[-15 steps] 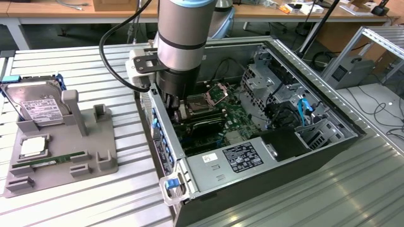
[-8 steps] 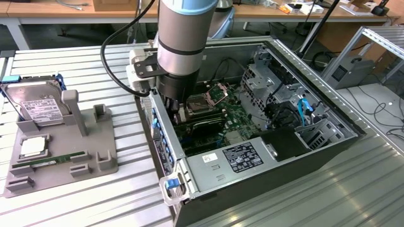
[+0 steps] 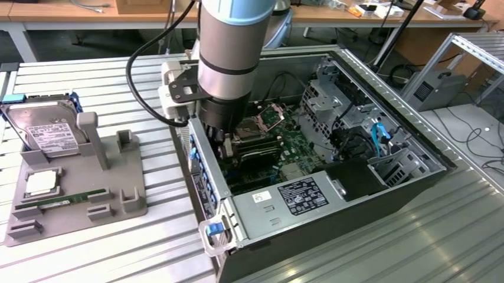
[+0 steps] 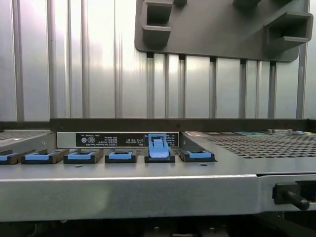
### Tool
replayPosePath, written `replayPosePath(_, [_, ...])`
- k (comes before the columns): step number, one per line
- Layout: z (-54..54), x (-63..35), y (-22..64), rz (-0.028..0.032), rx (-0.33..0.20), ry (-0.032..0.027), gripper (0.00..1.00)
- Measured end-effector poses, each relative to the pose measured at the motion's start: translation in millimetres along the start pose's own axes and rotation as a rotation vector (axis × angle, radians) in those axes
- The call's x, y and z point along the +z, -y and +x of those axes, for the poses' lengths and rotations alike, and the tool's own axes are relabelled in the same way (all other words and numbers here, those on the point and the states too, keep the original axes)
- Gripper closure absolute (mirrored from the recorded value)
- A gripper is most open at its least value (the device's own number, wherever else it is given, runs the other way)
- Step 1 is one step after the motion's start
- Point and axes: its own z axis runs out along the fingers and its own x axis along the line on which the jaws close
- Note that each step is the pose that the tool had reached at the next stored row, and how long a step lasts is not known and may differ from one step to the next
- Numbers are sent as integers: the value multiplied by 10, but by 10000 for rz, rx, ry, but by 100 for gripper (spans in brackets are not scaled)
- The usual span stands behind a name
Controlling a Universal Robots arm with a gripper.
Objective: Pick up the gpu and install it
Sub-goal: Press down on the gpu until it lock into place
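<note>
Jaws closed, lowered inside the open metal computer case [image 3: 409,177].

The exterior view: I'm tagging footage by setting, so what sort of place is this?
Probably a robotics lab or workshop: an open PC case on a slatted metal table, a grey parts fixture holding a hard drive, and wooden benches behind.

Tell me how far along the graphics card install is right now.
Done: the grey parts holder shows only the silver hard drive, silver CPU chip and green memory stick; the card looks picked up. In hand: nothing; the gripper is lowered inside the open computer case over the green motherboard. Left: seating cannot be confirmed; the card is hidden.
</note>
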Motion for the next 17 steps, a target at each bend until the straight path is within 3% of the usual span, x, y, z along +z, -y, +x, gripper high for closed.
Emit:
replayPosePath(5, [24,-1,8,-3,1,-5,89])
replayPosePath(12, [16,-3,92,-1,-17,-4,89])
replayPosePath(17, [12,-118,97,-3,-18,-5,89])
